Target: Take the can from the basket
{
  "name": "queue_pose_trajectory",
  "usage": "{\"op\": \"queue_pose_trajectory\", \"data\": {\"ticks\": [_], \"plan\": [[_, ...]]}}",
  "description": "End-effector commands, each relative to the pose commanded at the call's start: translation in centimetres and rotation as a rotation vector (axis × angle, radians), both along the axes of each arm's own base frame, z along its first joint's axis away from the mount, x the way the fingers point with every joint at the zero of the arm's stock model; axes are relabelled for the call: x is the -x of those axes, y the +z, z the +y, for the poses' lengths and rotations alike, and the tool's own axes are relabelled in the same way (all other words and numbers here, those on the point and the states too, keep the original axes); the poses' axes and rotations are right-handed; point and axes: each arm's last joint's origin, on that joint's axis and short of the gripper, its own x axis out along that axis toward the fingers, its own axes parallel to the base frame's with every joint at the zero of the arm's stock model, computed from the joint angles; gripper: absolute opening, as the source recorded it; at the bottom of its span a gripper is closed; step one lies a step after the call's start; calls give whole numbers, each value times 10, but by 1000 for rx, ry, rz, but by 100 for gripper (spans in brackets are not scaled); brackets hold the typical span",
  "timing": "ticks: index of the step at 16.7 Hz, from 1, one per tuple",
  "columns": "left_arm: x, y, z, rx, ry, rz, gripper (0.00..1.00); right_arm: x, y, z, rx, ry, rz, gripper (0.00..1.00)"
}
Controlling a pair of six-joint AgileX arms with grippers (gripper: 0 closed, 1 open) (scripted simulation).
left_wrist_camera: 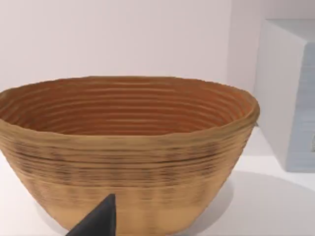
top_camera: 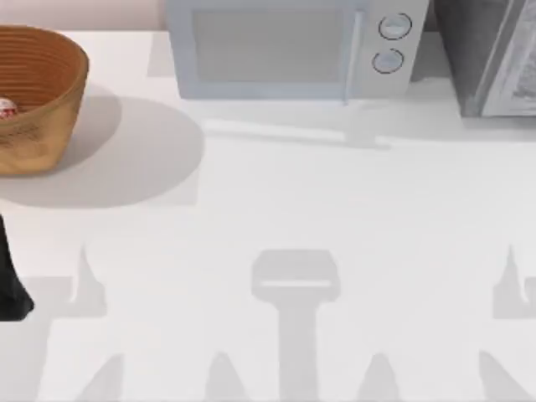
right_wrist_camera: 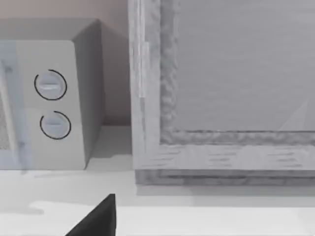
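The basket is a round orange-brown woven bowl at the table's far left back corner. Inside it, at the picture's left edge, a bit of the can shows white and red. In the left wrist view the basket stands close ahead and upright, its ribbed inside in sight, with the can hidden below the rim. My left gripper shows as a dark tip just short of the basket's outer wall. My left arm is a dark shape at the table's left edge, in front of the basket. My right gripper is low over the table, facing the appliances.
A pale microwave with two round knobs stands at the back middle. A grey cabinet-like box stands at the back right. The white table stretches open between them and the front edge.
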Motion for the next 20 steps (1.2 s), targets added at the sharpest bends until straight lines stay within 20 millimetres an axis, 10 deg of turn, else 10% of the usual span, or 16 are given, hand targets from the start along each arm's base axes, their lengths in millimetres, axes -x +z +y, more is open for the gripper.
{"op": "queue_pose_trajectory", "data": {"ticks": [8,14,20], "plan": [[-6,9,2,3,19,186,100,0,0,0,0,0,0,100],[-34,73,6,-2,17,402,100,0,0,0,0,0,0,100],[-109,144,15,-6,0,639,100,0,0,0,0,0,0,100]]}}
